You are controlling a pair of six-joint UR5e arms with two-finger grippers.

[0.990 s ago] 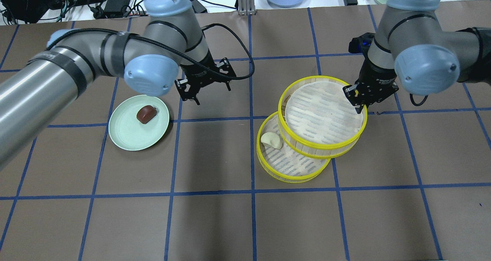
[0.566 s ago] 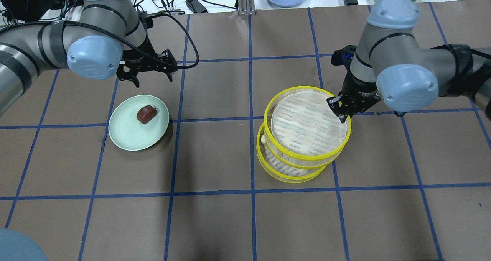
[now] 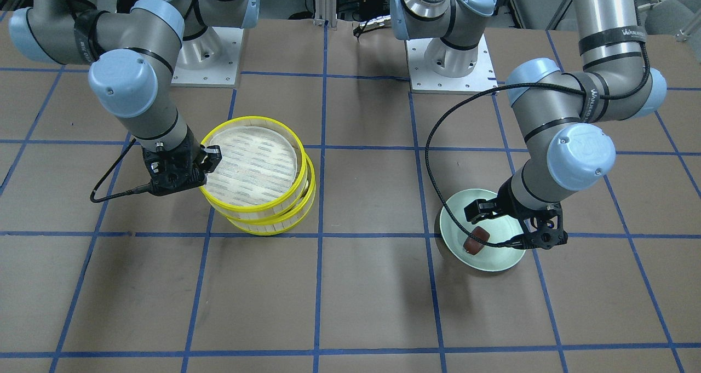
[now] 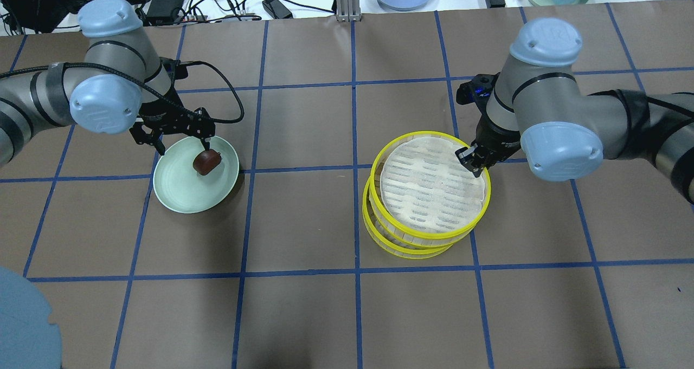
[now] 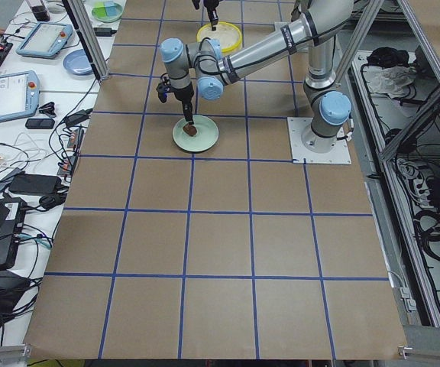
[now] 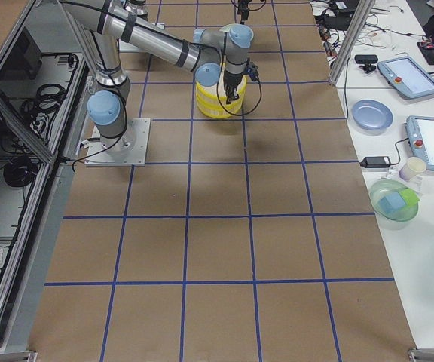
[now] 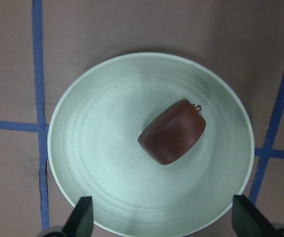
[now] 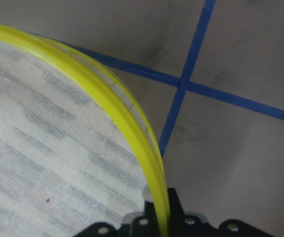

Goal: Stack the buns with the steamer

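Front-facing: the right gripper (image 3: 207, 164) pinches the rim of the upper yellow-rimmed slatted steamer tray (image 3: 254, 162), offset over its twin (image 3: 268, 229), centre-left on the brown bench (image 3: 356, 285). Overhead: the twin's floor is covered. Left wrist: the left gripper (image 7: 164, 219) is spread wide above the dark reddish-brown bun (image 7: 172, 132), long axis lower-left to upper-right, on the pale green plate (image 7: 97, 148).

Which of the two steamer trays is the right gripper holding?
The upper tray: the right gripper pinches its yellow rim, and it sits slightly offset over the lower tray, which nothing grips.
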